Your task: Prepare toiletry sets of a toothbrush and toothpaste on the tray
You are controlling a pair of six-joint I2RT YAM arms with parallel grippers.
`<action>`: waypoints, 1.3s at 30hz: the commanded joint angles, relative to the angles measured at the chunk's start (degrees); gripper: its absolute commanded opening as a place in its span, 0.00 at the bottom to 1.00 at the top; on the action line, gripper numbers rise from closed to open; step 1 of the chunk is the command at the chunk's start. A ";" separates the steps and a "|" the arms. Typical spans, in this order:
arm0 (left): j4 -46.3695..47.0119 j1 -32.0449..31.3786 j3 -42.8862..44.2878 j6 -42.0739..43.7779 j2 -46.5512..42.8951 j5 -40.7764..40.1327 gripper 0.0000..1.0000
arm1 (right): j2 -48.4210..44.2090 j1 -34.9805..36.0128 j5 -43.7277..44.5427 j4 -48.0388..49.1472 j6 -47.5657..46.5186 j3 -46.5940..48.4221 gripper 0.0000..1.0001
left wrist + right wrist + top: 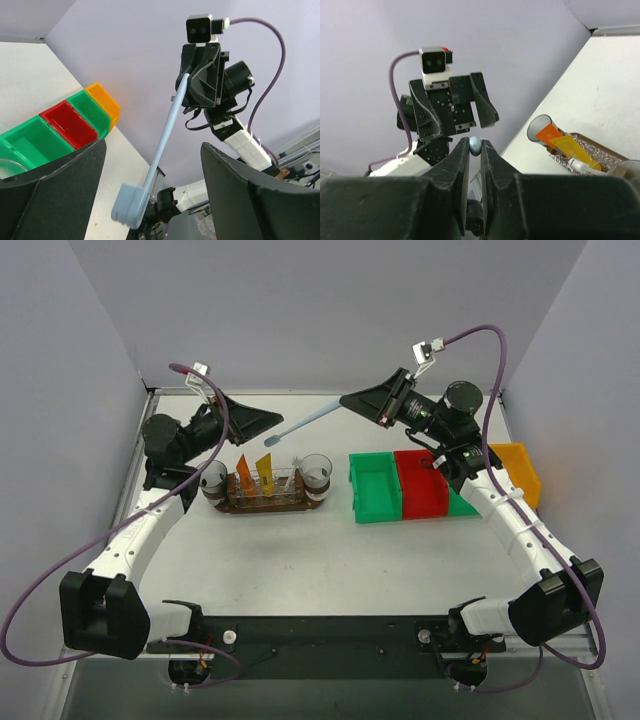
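A pale blue toothbrush hangs in the air above the table, slanting down to the left. My right gripper is shut on its handle end. Its head lies beside the wide-open fingers of my left gripper, touching neither finger. In the top view my left gripper sits just left of the brush head. Below them lies the dark brown tray, with an orange toothpaste tube and a yellow one standing on it.
A clear cup stands at the tray's left end and another cup at its right end. To the right are a green bin, a red bin and a yellow bin. Grey walls enclose the table.
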 commanded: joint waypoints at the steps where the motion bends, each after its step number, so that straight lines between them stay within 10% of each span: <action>1: 10.87 0.68 -3.04 -10.70 -1.80 -5.13 0.87 | -2.60 -0.82 4.04 10.80 2.39 -0.40 0.00; 39: 20.55 -1.61 -2.78 -19.16 4.17 -3.55 0.48 | 0.39 -1.96 2.81 13.54 6.61 -1.45 0.00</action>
